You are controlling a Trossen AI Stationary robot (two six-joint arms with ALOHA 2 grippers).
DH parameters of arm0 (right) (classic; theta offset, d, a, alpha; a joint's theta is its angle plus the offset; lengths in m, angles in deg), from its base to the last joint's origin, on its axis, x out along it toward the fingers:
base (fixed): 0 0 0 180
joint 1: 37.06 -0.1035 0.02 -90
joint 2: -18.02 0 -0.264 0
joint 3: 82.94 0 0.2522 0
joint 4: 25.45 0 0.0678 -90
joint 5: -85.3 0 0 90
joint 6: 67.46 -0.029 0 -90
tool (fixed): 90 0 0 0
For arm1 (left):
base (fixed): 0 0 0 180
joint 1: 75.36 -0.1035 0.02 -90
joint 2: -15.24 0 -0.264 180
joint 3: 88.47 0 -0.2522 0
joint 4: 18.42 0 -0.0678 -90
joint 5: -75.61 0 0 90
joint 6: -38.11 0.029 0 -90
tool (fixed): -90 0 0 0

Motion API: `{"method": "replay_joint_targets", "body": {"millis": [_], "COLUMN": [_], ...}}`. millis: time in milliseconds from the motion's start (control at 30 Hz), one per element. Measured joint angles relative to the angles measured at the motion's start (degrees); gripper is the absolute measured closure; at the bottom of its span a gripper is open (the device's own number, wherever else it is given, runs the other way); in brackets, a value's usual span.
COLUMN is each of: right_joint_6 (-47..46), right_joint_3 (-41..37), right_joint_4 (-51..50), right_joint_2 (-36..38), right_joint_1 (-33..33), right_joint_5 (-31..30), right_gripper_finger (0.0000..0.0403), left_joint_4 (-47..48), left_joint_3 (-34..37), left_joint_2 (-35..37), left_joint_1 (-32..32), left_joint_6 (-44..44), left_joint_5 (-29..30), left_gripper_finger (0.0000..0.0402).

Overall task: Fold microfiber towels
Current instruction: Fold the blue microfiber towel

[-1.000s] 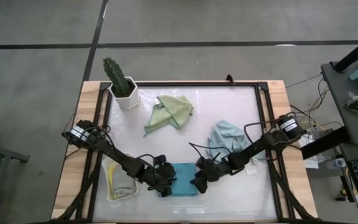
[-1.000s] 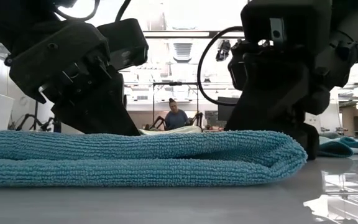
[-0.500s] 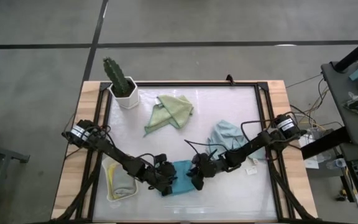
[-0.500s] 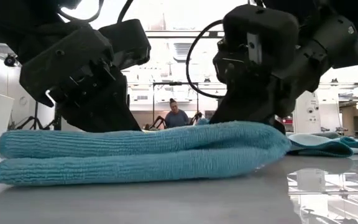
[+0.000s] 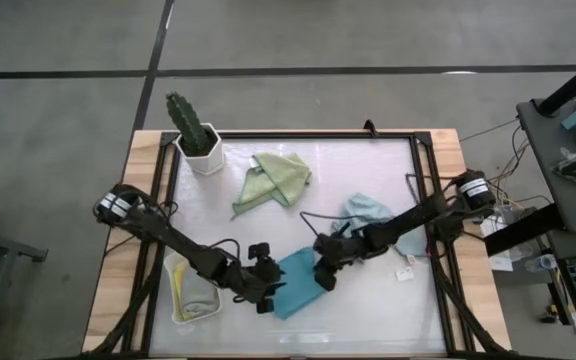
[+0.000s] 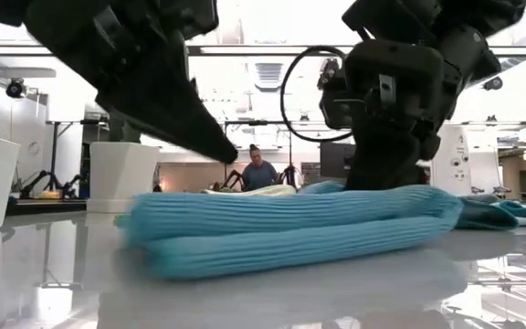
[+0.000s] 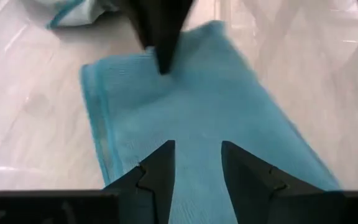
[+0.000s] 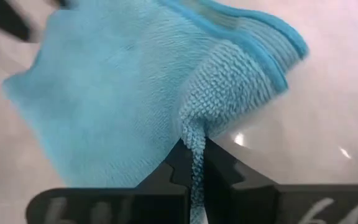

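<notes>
Two pincers met at the folded teal towel (image 5: 297, 282) near the counter's (image 5: 368, 310) front middle. In the high view the right pincer's tips were hidden under its own dark wrist, and the towels in the white tray (image 5: 176, 300) at front left showed only as a yellow edge and a grey patch. The low view cut both arms off at the top.

The left arm reached in low from the left side, its pincer (image 7: 194, 163) over the teal towel's left end, fingers a little apart; whether they touched the cloth could not be told. The right arm stretched in from the right edge, its pincer (image 8: 192, 165) clamped tight on a pinched ridge of the teal towel's right edge.

The teal towel lay askew, folded into stacked layers, ribbed pile showing, rounded fold toward the right. The pale blue towel (image 5: 363, 212) sat crumpled behind the right arm, partly covered by it. The sage green towel (image 5: 276, 178) lay loosely folded farther back, beside a potted cactus (image 5: 194, 130).
</notes>
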Motion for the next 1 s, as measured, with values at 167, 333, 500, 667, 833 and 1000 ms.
{"method": "replay_joint_targets", "body": {"millis": [167, 333, 500, 667, 833, 1000], "right_joint_6": [0.6, 0.6, 0.1, 0.1, 0.2, 1.1], "right_joint_3": [0.0, 0.0, 1.8, 8.3, 15.7, 22.9], "right_joint_4": [-11.4, -15.1, -18.0, -26.7, -32.9, -36.3], "right_joint_2": [4.6, 6.7, 7.1, 5.6, 2.2, -3.2], "right_joint_1": [1.6, 2.3, 2.3, 2.0, 1.3, -0.4], "right_joint_5": [0.0, -0.1, 0.0, -3.2, -4.8, -5.1], "right_gripper_finger": [0.0394, 0.0394, 0.0394, 0.0394, 0.0394, 0.0394], "left_joint_4": [3.0, 2.6, 2.5, 2.0, -1.0, -1.1], "left_joint_3": [0.0, 0.1, 0.2, 0.2, 0.2, 0.2], "left_joint_2": [2.2, 1.6, -1.7, -3.1, -5.4, -6.8], "left_joint_1": [0.0, 0.6, 1.8, 2.6, 2.2, 2.0], "left_joint_6": [1.2, 0.6, -2.2, -3.3, -3.2, -3.3], "left_joint_5": [0.0, -2.8, -7.2, -7.9, -7.4, -5.7], "left_gripper_finger": [0.0286, 0.0286, 0.0286, 0.0286, 0.0286, 0.0286]}}
